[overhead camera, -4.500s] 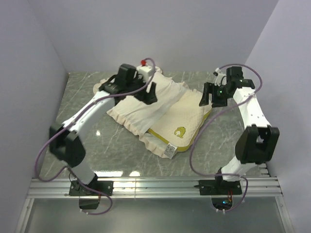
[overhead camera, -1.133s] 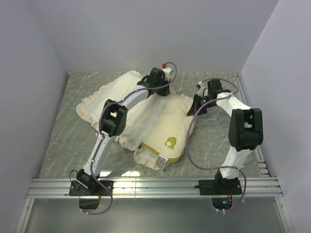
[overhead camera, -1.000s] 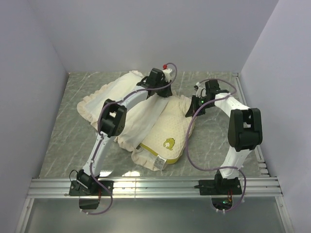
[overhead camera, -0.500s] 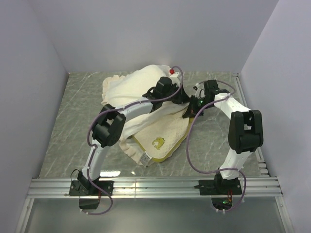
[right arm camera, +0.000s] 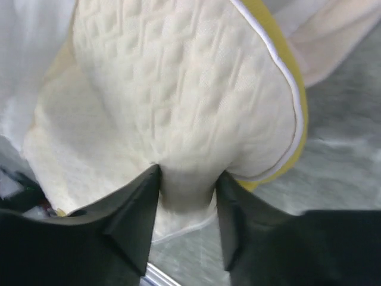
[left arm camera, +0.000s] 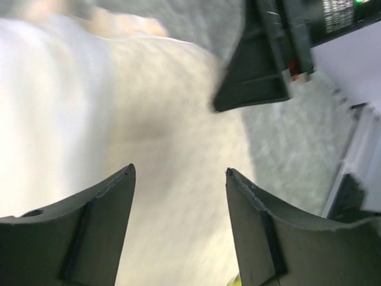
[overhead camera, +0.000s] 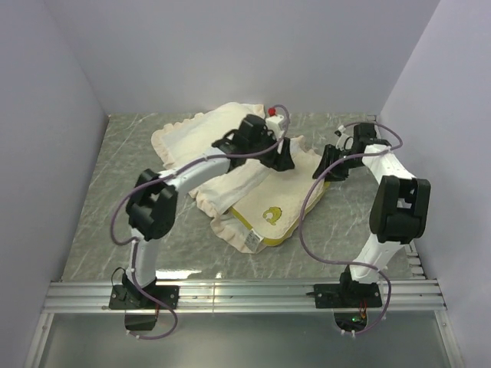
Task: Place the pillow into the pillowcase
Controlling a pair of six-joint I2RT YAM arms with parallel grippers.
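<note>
right jaws astride pillow [right arm camera: 178,107] edge

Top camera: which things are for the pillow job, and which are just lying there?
For the job: pillow, pillowcase, left gripper, right gripper.
Just there: table, metal rail, purple cables.

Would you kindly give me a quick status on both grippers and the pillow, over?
Left gripper open, holding nothing. Right gripper part open at the pillow edge. Pillow's near half outside the pillowcase. No obstruction seen.
</note>
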